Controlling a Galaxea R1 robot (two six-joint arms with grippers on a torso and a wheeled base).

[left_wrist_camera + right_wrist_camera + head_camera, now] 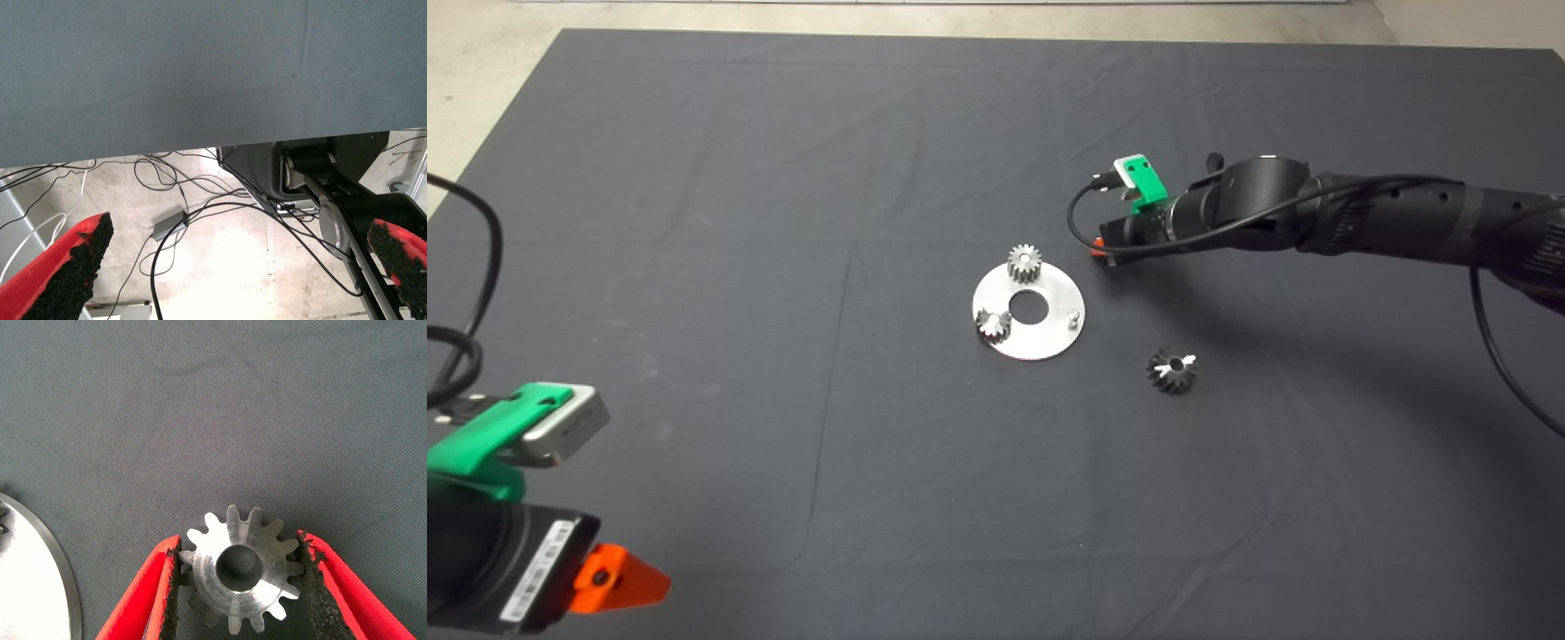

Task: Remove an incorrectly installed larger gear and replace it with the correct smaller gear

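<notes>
The larger gear (1172, 370), dark with bright glints, lies on the mat to the right of the round silver plate (1049, 342). Two small gears (1025, 263) (992, 324) sit on the plate, and a bare pin (1074, 316) stands on its right side. My right gripper (1101, 251) is low over the mat just beyond the plate's upper right edge. In the right wrist view the right gripper (239, 541) is shut on the smaller gear (241, 577), with both pads against its teeth. The plate's edge (33, 587) shows beside it. In the head view the gripper hides this gear.
My left gripper (618, 582) is parked at the mat's lower left edge, open and empty. The left wrist view shows the left gripper (240, 227) over the mat's edge, with cables and the robot's base on the floor. Bare mat surrounds the plate.
</notes>
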